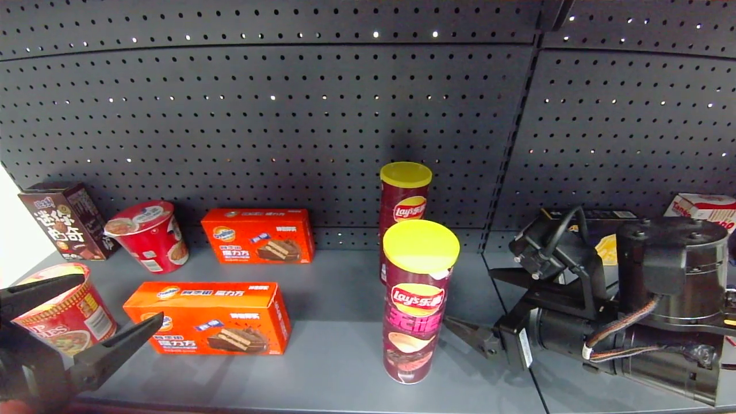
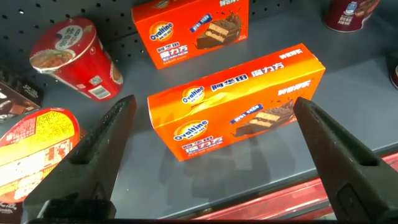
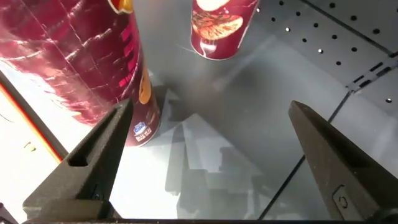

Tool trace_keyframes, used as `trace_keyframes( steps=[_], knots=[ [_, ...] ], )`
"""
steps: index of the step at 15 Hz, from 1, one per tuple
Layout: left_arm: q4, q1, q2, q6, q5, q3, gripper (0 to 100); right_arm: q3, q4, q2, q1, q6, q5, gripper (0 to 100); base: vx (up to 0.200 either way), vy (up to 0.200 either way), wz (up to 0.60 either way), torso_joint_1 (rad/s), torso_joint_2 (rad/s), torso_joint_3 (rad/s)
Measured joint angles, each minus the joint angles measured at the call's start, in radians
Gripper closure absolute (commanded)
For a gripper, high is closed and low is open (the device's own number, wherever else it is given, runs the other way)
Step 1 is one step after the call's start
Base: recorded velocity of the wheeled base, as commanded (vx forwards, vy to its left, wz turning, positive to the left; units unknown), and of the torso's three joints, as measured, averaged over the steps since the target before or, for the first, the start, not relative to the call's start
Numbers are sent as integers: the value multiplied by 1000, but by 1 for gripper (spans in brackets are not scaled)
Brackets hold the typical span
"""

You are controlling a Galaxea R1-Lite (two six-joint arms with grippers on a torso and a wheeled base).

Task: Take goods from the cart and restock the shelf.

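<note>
Shelf (image 1: 339,322), front edge: we are seeing the upright front can (image 1: 415,305) standing just beside our right tool (image 3: 210,106), which is spread wide and empty.

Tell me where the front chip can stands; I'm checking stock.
Head view: the front chip can stands upright mid-shelf, before the rear chip can, right gripper beside it.

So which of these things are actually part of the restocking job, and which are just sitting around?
Likely job in hand: shelf; front chip can, beside the open right tool; front orange box, ahead of the open left tool.

Just standing by: rear chip can; rear orange box; near noodle cup; far noodle cup; brown box; white and red box.
</note>
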State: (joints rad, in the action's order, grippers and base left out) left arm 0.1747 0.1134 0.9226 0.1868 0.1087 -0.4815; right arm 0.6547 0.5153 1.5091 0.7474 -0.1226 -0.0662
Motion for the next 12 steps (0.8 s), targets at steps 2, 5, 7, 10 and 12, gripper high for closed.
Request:
trace_keyframes(
  steps=[2,5,7,10,12],
  knots=[
    [0,0,0,-2,0,0,0,6,0,6,1,0,0,0,0,0,0,0,0,0],
    [0,0,-1,-12,0,6,0,10,0,10,2,0,-1,0,0,0,0,0,0,0],
    [-1,0,-3,-12,0,8,0,9,0,10,1,0,-1,0,0,0,0,0,0,0],
    [-1,0,-11,-13,0,9,0,-10,0,-16,-9,1,-3,0,0,0,0,0,0,0],
    [1,0,-18,-13,0,8,0,-20,-1,-45,-23,2,-9,0,0,0,0,0,0,0]
  ],
)
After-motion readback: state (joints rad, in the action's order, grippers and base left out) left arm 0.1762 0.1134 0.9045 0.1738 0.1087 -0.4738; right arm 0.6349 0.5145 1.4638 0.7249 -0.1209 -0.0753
